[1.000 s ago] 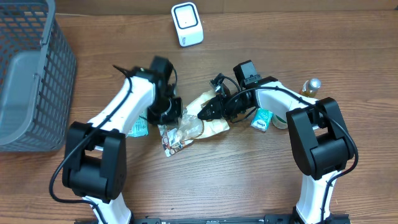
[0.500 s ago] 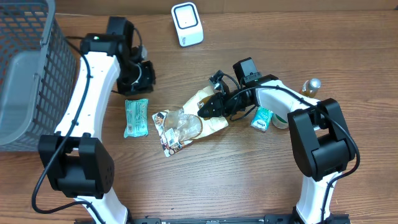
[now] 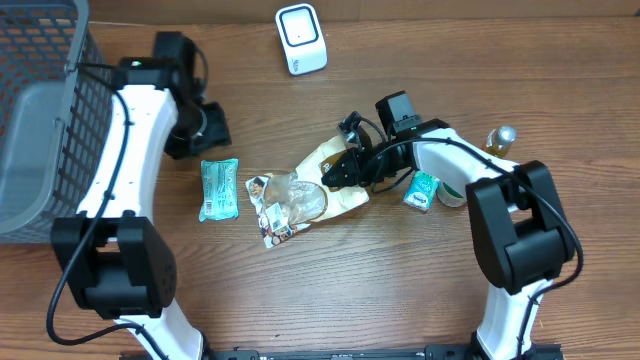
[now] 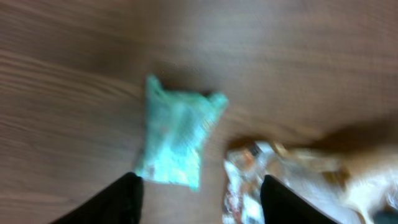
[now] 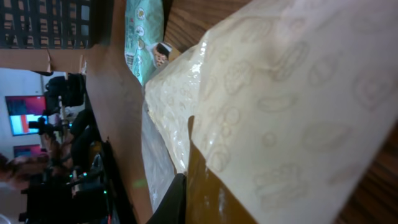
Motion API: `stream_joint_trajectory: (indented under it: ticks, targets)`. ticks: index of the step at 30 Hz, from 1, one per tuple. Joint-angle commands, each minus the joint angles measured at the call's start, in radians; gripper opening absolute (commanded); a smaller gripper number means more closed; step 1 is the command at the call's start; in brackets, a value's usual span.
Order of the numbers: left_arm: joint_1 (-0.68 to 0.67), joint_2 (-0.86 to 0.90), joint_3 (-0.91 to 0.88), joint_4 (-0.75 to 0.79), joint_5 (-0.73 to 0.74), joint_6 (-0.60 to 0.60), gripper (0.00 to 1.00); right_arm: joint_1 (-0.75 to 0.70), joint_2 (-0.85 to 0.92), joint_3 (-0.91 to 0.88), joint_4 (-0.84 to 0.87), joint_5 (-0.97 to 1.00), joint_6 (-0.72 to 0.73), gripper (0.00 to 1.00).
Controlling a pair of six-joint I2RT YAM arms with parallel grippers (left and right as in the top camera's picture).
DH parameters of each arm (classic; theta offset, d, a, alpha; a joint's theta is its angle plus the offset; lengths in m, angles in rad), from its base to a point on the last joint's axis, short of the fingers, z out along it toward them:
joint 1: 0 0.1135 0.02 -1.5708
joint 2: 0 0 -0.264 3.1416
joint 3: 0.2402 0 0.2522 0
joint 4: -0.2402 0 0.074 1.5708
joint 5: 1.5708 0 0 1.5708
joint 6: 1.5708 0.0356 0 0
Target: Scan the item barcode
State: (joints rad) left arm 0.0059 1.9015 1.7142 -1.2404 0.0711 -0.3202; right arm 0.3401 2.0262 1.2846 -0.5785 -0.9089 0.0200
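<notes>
One cream bag (image 3: pixel 345 202) is the item at the right gripper (image 3: pixel 332 180). It lies flat on the table (image 3: pixel 400 290), on the robot's side of the white scanner (image 3: pixel 301 38) and slightly to that scanner's right, well apart from it. The gripper meets the bag at the bag's middle, from the side away from the scanner's left. The right arm reaches in low from the far right of the scanner, forearm nearly level with the table, wrist turned toward the bag. Its jaws are closed tight on the bag's film. In the right wrist view the printed cream surface (image 5: pixel 280 93) fills most of the frame and one dark finger (image 5: pixel 177 202) shows at its lower edge. A clear window is at the bag's end that lies farther from the scanner, on the robot's side and to the scanner's left. A teal packet (image 3: pixel 218 188) lies just beyond that end, farther to the scanner's left, apart from the bag. The left arm stands tall to the left of the scanner, beside a grey basket (image 3: pixel 60 130), wrist bent downward. The left gripper (image 4: pixel 200 202) hangs above the table with its jaws spread wide and nothing between them. The blurred left wrist view shows the teal packet lying beyond the fingertips, untouched.
</notes>
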Motion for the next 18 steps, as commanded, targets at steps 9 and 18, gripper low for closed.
stream_joint_trajectory:
  ticks: [9,18]
  targets:
    - [0.146,0.001,-0.004,0.075,-0.053,-0.013,0.99,-0.002,-0.13,0.352,-0.448,0.178,-0.377,0.04]
    - [0.145,0.001,-0.004,0.075,-0.053,-0.013,0.99,0.009,-0.13,0.712,-0.577,0.362,-0.418,0.03]
